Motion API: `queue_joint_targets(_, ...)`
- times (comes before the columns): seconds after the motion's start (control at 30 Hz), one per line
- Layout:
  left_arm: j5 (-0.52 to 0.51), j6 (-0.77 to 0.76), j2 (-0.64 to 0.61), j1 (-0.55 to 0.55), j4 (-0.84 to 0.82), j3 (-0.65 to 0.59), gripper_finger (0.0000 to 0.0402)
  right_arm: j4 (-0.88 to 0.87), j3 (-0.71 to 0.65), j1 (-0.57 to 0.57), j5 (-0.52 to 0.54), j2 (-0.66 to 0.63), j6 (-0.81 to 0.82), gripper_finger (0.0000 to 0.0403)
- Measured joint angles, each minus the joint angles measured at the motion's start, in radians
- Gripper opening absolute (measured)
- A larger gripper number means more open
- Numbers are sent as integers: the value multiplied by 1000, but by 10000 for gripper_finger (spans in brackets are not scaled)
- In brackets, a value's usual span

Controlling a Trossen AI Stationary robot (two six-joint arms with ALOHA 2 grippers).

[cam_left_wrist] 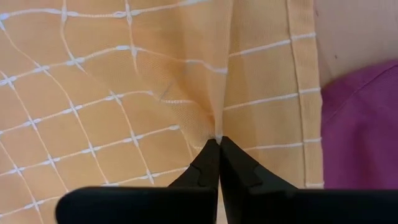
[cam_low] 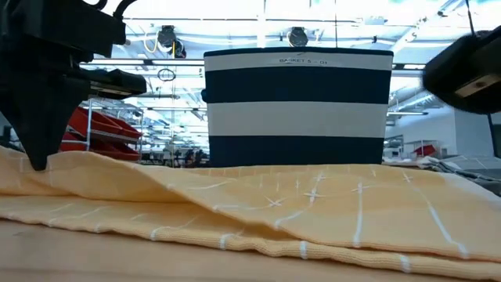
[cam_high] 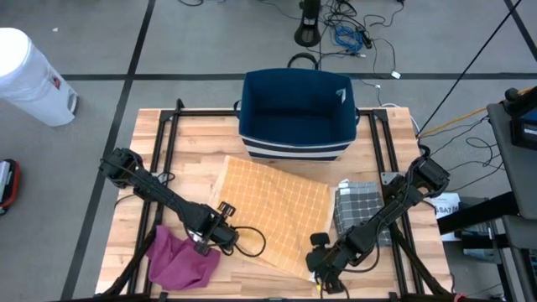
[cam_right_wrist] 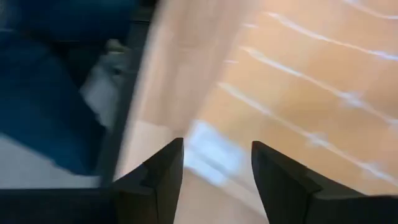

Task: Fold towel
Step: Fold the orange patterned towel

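Orange grid-patterned cloth towel (cam_high: 273, 210) lies mid-tabletop, one fold apparently done. Left hand (cam_high: 211, 237) pinches its eight-o'clock edge; right hand (cam_high: 323, 267), at five o'clock, gapes empty. Further folds remain.

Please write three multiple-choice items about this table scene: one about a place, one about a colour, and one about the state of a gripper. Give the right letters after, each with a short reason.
1. Where does the navy basket stand?
A. at the table's far edge, behind the orange towel
B. on the magenta cloth
C. on the floor

2. What colour is the cloth lying beside the left gripper?
A. green
B. magenta
C. white

3. How do the left gripper's jaws stand?
A. wide open
B. shut on the orange towel
C. shut on the grey checked cloth

Answers: 1 A, the high view shows the basket beyond the towel. 2 B, magenta shows next to the towel's hem. 3 B, the left wrist view shows the jaws pinching a towel fold.
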Motion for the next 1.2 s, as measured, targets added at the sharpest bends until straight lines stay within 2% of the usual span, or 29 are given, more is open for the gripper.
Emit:
queue_joint_targets(0.2, 29, -2, 0, -3, 3, 0, 4, -47, 0, -22, 57, 0, -25, 166)
queue_joint_targets(0.47, 30, -2, 0, -11, 3, 0, 4, -106, -6, -54, 68, 0, -22, 143)
queue_joint_targets(0.57, 30, -2, 0, -11, 3, 0, 4, -97, -28, -58, 37, 0, -9, 136)
queue_joint_targets(0.77, 30, -1, 0, -9, 4, 0, 4, 37, -35, -36, -27, 0, -17, 127)
queue_joint_targets(1.07, 29, 0, 0, -6, 6, 0, 4, 92, -35, 31, 54, 1, -45, 104)
queue_joint_targets(1.2, 29, 0, 0, -6, 15, 1, 4, 155, -35, 32, 50, 39, -51, 97)
